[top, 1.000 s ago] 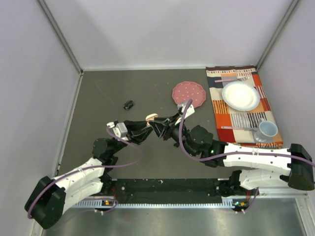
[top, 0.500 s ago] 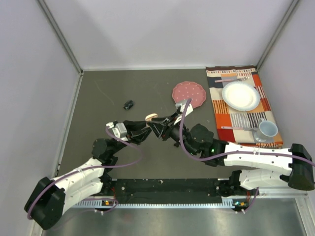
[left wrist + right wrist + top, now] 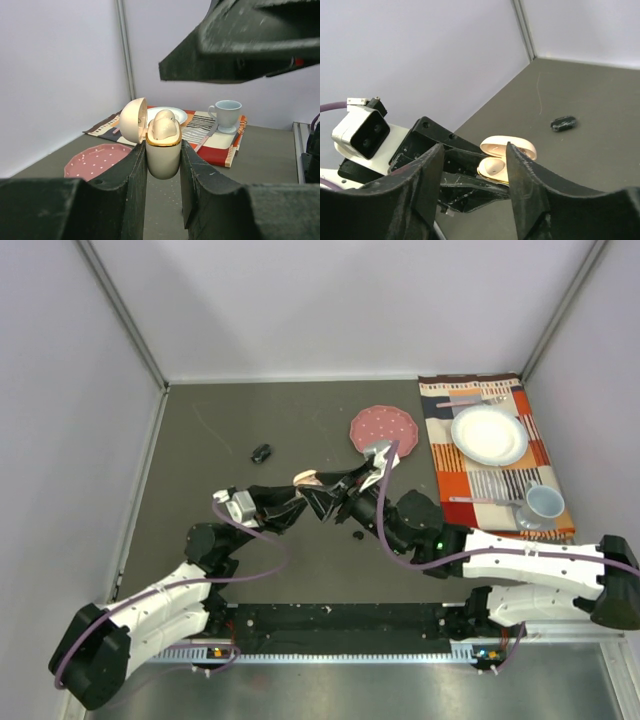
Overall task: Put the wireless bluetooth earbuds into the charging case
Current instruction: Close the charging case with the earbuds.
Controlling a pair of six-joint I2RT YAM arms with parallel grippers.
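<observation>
My left gripper (image 3: 163,152) is shut on the cream charging case (image 3: 163,159), gold-rimmed, its lid (image 3: 132,119) hinged open. Two white earbuds sit in the case. Seen from the top, the case (image 3: 308,478) is held above the table's middle. My right gripper (image 3: 475,150) hovers open close beside the case (image 3: 492,167), nothing between its fingers. A black object (image 3: 262,452) lies on the table beyond, also in the right wrist view (image 3: 564,123). Another small black piece (image 3: 357,536) lies under the right arm.
A pink dotted disc (image 3: 384,430) lies at the back right of the grey table. Further right a patterned placemat (image 3: 470,480) carries a white plate (image 3: 489,434), a cup (image 3: 544,503) and cutlery. Walls close in on three sides.
The right gripper's jaws have widened and it has risen a little. The left gripper keeps the case where it was.
</observation>
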